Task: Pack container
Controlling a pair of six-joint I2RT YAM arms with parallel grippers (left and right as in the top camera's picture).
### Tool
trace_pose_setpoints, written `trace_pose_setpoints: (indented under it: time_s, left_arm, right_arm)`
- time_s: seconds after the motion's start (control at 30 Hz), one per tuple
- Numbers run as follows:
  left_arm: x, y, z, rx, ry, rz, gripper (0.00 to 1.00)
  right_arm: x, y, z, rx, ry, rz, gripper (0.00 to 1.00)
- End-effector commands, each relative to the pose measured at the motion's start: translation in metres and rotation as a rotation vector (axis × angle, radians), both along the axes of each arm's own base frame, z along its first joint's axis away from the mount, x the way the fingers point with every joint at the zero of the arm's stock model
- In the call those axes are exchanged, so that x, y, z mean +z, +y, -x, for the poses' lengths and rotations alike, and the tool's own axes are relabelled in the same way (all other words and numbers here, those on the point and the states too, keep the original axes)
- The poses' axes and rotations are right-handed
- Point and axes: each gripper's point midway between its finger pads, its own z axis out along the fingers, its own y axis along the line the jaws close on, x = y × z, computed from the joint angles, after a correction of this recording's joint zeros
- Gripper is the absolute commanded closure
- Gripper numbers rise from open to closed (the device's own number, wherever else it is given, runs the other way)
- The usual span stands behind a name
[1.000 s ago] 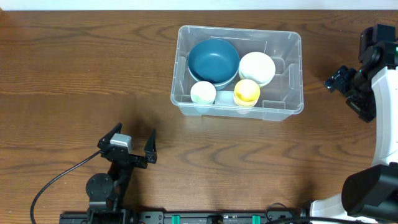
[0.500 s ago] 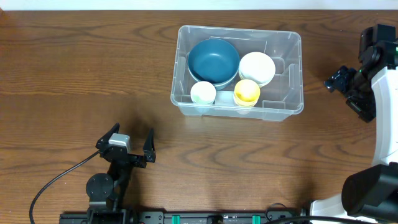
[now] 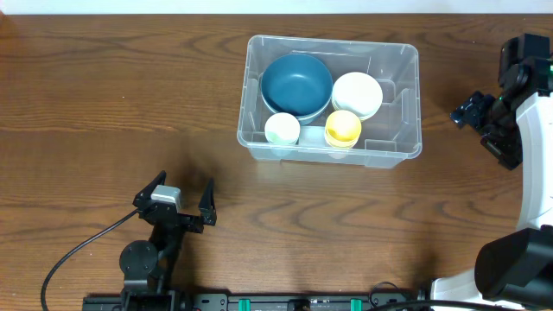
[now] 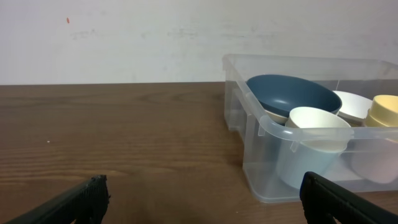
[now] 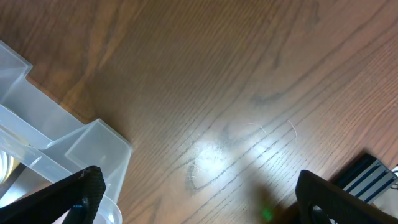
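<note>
The left gripper (image 3: 187, 180) has barely moved. Both it and the right gripper (image 3: 473, 111) are spread wide and empty. The container (image 3: 333, 39) sits ahead-right of the left fingers and just beside the right ones. It seems packed, so its rim should be avoided in any retreat.

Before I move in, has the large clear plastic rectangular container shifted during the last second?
No. The container keeps the same place against the brown wooden table, its grain and its far edge, in the overhead view.
</note>
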Motion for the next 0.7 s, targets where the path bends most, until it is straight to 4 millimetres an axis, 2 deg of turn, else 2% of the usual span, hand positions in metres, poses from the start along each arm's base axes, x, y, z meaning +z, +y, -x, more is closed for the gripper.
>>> trace_pose_setpoints:
  time_s: [0.0, 0.53, 0.67]
  left_arm:
    - [-0.0163, 0.0026, -0.0006, 0.013, 0.039, -0.007, 0.02]
    - [-0.0163, 0.0026, -0.0006, 0.013, 0.039, -0.007, 0.02]
    - [-0.0163, 0.0026, -0.0006, 0.013, 0.039, -0.007, 0.02]
  right_arm:
    - [0.0002, -0.0025, 0.0011, -0.018, 0.0, 0.006, 0.01]
    - [0.0002, -0.0023, 0.0011, -0.017, 0.0, 0.006, 0.01]
    - [0.0071, -0.0019, 0.0027, -0.017, -0.023, 0.011, 0.01]
